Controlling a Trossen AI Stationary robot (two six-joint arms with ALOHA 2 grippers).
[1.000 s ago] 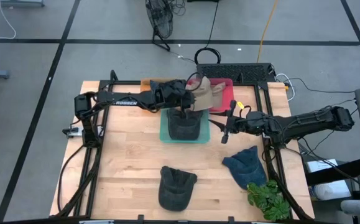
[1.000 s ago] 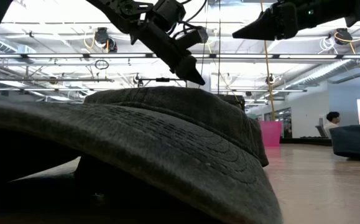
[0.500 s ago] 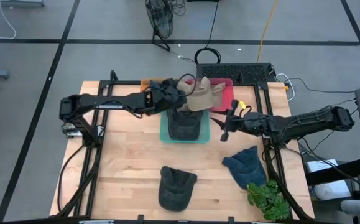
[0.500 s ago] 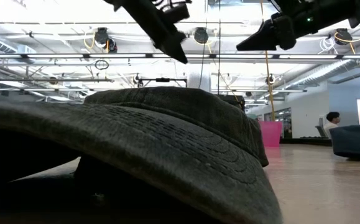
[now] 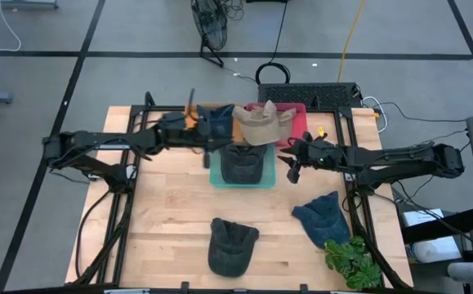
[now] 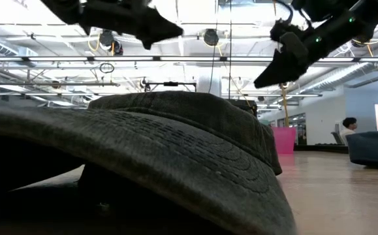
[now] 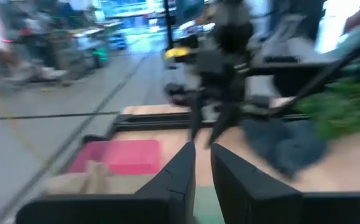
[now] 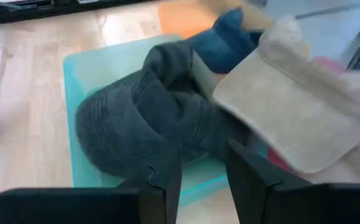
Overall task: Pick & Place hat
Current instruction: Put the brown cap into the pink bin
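A tan hat (image 5: 259, 124) (image 8: 291, 118) lies on the pink tray (image 5: 295, 122). Its brim reaches over the dark grey hat (image 5: 243, 163) (image 8: 136, 118) in the green tray (image 5: 216, 175). A blue hat (image 5: 218, 114) sits on the orange tray behind. My left gripper (image 5: 213, 145) (image 7: 203, 152) hangs in the air left of the green tray. It is open by a narrow gap and empty. My right gripper (image 5: 293, 171) (image 8: 198, 165) hovers right of the green tray, open and empty, pointing at the grey hat.
Another dark hat (image 5: 232, 245) (image 6: 175, 143) lies near the table's near edge, filling the low view. A blue hat (image 5: 322, 216) lies on the right, beside a green plant (image 5: 350, 261). Bare wood (image 5: 162, 204) spreads left of the near dark hat.
My left gripper has drawn back from the tan hat toward the table's left edge and risen; the arm has stretched out leftward. The tan hat stays on the pink tray. My right gripper has tipped downward and come lower beside the green tray.
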